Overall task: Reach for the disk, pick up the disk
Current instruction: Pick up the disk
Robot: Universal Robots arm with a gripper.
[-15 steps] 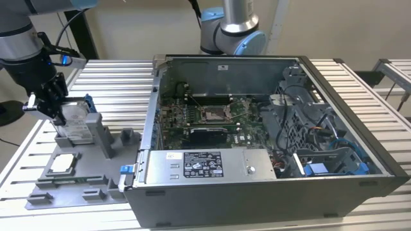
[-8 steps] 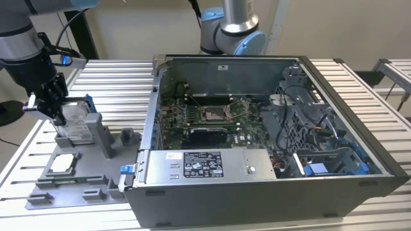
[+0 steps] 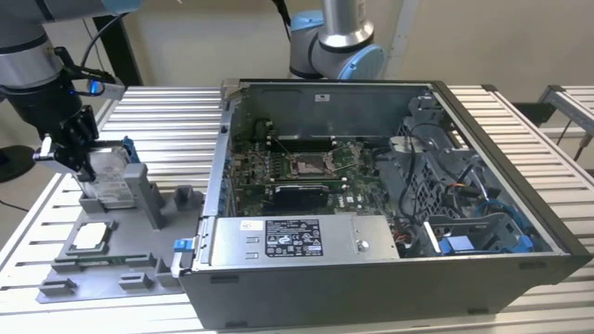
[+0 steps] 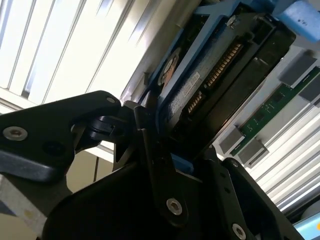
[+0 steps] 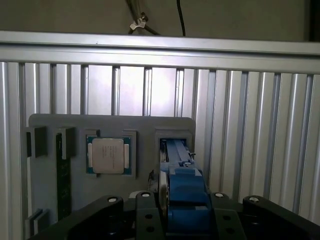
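Note:
The disk (image 3: 111, 174), a silver drive in a blue bracket, stands on edge in a slot of the grey fixture plate (image 3: 139, 261) at the exterior view's left. My gripper (image 3: 83, 172) is down over it from above. In both wrist views the black fingers (image 5: 147, 215) sit on either side of the blue bracket (image 5: 184, 192) and press against it. In the second wrist view the disk (image 4: 210, 85) shows its connector edge and dark underside, with my gripper (image 4: 190, 165) closed on its near end. The disk still sits in its slot.
A small square silver chip (image 3: 90, 236) (image 5: 107, 155) lies in a pocket of the same fixture plate beside the disk. An open computer case (image 3: 519, 229) with a grey power supply box (image 3: 292, 240) stands to the exterior view's right. A second arm (image 3: 339, 42) stands behind it.

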